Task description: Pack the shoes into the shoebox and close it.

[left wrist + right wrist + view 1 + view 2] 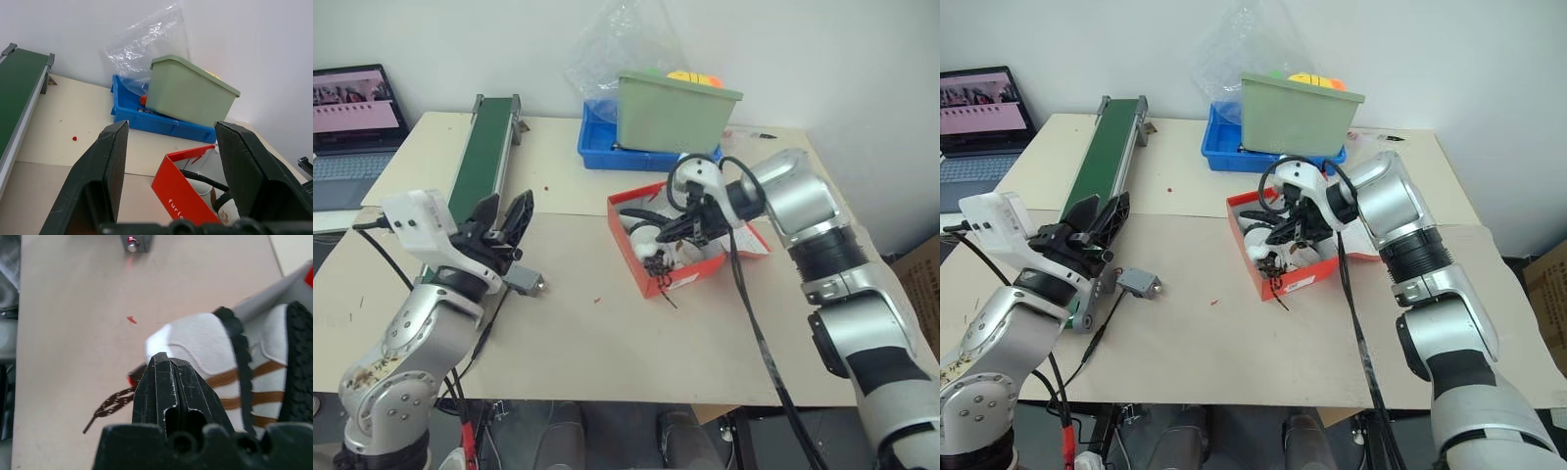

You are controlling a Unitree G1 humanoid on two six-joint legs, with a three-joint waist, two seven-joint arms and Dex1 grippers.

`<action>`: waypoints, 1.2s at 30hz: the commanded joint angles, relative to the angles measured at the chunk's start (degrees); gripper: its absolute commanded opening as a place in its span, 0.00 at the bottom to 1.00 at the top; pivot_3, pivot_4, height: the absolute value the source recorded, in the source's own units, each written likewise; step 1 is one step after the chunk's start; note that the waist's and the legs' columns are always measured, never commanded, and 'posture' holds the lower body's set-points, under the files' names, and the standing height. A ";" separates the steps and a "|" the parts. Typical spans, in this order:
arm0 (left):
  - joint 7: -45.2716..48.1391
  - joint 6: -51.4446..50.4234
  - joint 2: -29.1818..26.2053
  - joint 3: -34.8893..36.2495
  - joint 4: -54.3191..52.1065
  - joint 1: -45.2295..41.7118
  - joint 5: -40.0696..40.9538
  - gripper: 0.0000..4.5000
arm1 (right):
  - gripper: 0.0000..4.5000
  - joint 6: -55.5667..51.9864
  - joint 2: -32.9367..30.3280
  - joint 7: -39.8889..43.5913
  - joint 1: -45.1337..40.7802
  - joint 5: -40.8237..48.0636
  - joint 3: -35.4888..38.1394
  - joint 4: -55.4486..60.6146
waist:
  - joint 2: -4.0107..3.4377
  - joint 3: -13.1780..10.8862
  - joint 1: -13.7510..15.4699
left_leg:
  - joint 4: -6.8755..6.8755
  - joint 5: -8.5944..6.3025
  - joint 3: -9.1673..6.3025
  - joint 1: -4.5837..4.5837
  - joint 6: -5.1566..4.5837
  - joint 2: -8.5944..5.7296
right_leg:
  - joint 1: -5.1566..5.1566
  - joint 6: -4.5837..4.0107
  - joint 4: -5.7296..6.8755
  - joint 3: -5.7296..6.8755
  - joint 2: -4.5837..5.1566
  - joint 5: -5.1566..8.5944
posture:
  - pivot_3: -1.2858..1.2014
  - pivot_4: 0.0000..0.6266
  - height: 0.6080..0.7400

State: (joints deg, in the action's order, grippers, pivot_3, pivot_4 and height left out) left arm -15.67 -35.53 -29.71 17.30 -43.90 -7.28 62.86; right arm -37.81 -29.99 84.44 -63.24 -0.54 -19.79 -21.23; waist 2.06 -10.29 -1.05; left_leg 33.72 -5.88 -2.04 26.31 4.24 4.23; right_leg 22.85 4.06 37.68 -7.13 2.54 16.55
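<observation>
Overhead, shoes [1278, 240] in the shoebox [1304, 278]; closer, right end effector [168, 363] pressed together, seemingly empty; left end effector [171, 142] spread.

Matt red cardboard shoebox [658, 277], white smooth-looking shoes [230, 357] with black rubbery sole edging, crinkled clear plastic bag [146, 46], smooth green plastic bin [674, 113], glossy blue plastic tray [146, 117], matt beige tabletop [607, 333].

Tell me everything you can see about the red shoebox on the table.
The shoebox is red-orange cardboard, white inside, lying open on the tan table in front of the blue tray. White print marks one red side. The white shoes with dark trim sit inside; a lace trails over its near wall. The shut right gripper hovers over it.
</observation>
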 commanded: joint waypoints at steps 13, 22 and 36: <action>-2.03 -0.43 -0.68 0.33 -2.77 -0.32 0.36 0.66 | 0.01 16.78 7.27 -12.19 -5.79 -5.05 -3.05 -19.76 | 0.01 0.01 -0.18 | 0.05 0.00 -0.01 -0.02 0.00 0.00 | -0.05 0.00 0.02 0.01 -0.01 -0.01 | 0.52 0.24 1.00; -3.61 -0.89 -1.25 1.09 -4.15 0.27 1.67 0.66 | 0.01 27.81 11.04 -19.09 -9.21 -10.64 -4.42 -34.87 | 0.02 0.01 0.29 | 0.06 0.00 -0.03 -0.03 0.00 0.00 | -0.11 0.01 0.01 0.04 -0.01 -0.01 | 0.52 0.24 1.00; -5.15 -0.90 -3.12 1.22 -4.28 -0.30 3.68 0.66 | 0.01 34.59 15.82 -28.74 -9.12 -14.08 -3.79 -44.51 | 0.02 0.03 0.15 | 0.09 0.00 -0.06 -0.19 0.01 0.00 | -0.30 0.02 0.01 0.07 -0.01 -0.02 | 0.52 0.24 1.00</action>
State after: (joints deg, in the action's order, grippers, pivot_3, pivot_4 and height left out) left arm -20.73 -36.66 -32.12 17.62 -46.32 -6.75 65.60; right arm -4.04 -13.84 58.83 -72.87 -11.58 -22.33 -63.29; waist 2.08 -10.26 -0.90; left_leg 33.81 -5.89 -2.10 26.11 4.24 4.23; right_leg 22.54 4.08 37.69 -7.07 2.53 16.54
